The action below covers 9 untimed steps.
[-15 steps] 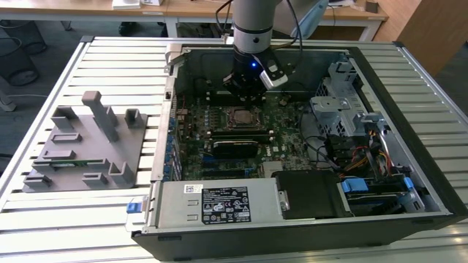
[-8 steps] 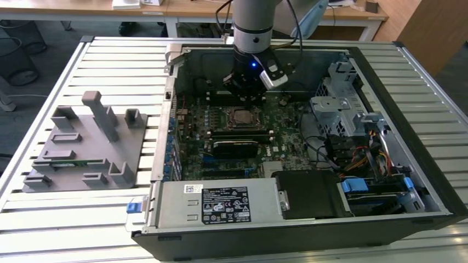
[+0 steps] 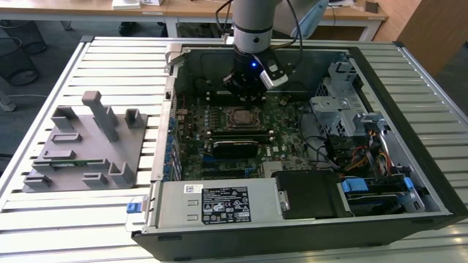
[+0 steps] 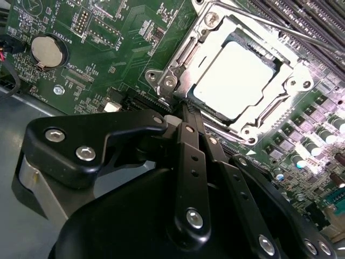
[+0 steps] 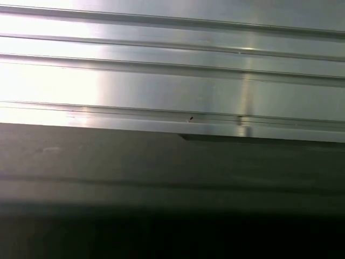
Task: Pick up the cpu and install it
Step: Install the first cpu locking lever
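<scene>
glossy metal cpu (image 4: 237, 81), matt black pincer (image 4: 180, 108)

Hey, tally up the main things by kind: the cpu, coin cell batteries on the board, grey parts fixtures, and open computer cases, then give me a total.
cpu, seated in the motherboard socket: 1
coin cell battery: 1
grey parts fixture on the slatted table: 1
open computer case: 1
Total: 4
</scene>
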Available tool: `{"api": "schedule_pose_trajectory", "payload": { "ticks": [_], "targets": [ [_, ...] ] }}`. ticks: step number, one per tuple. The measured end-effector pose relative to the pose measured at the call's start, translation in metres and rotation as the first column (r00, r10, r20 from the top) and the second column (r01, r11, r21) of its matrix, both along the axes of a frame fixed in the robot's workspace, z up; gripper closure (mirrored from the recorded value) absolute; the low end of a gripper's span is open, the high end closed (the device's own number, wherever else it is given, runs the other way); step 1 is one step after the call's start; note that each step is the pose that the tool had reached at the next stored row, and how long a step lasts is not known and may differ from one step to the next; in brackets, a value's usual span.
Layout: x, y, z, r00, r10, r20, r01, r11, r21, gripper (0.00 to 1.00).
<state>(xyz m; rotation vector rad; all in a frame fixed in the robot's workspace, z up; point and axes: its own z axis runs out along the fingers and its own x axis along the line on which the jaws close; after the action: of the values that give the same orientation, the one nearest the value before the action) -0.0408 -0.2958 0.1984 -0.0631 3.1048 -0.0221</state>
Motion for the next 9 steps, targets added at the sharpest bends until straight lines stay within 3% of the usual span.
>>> {"api": "schedule_pose_trajectory", "payload": {
  "ticks": [5, 9],
  "targets": [
    [0.0002, -0.0001, -0.0014, 1.0000, 0.000, -0.0004, 0.000, 0.9997, -0.0226, 0.89],
    [0.0003, -0.0001, -0.0028, 1.0000, 0.000, -0.0007, 0.000, 0.9996, -0.0267, 0.89]
  ]
}}
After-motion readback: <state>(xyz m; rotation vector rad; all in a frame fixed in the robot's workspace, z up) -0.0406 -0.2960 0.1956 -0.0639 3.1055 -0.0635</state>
